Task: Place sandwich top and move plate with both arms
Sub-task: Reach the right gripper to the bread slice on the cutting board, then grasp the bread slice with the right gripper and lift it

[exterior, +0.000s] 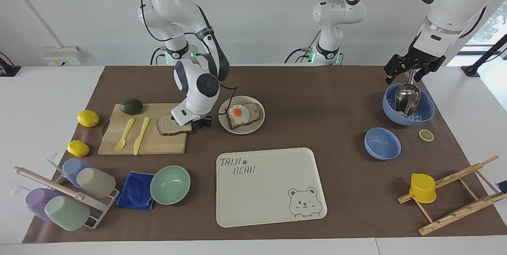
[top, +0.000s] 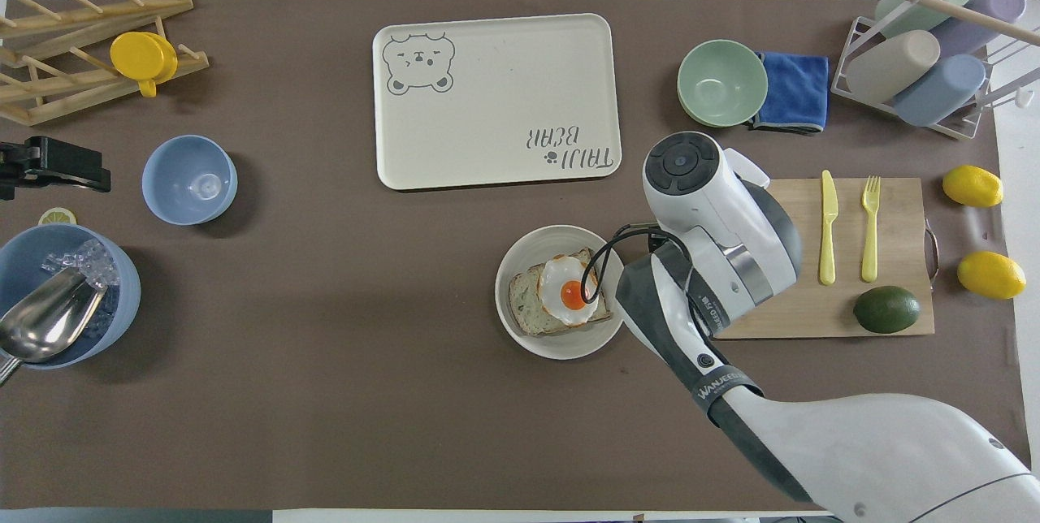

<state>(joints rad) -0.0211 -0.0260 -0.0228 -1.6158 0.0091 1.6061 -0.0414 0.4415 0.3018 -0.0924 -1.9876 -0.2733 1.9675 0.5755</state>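
The sandwich top (exterior: 170, 125), a pale slice with a brown crust, lies flat on the wooden cutting board (exterior: 146, 138). My right gripper (exterior: 201, 120) is open and low at the slice's edge that faces the plate; whether it touches the bread I cannot tell. In the overhead view the right arm's wrist hides the slice. Beside the board stands the round beige plate (exterior: 255, 125) (top: 520, 328), bearing toast with a fried egg (exterior: 239, 113). My left gripper (exterior: 410, 69) (top: 57, 166) waits open high above the table, near the small empty blue bowl.
The cream bear tray (exterior: 273, 191) lies farther from the robots than the plate. On the board are an avocado (exterior: 131, 106), a yellow fork and a knife. A mint bowl (exterior: 170, 184), blue cloth, cup rack and lemons stand around it. A small blue bowl (exterior: 382, 143) and wooden rack are at the left arm's end.
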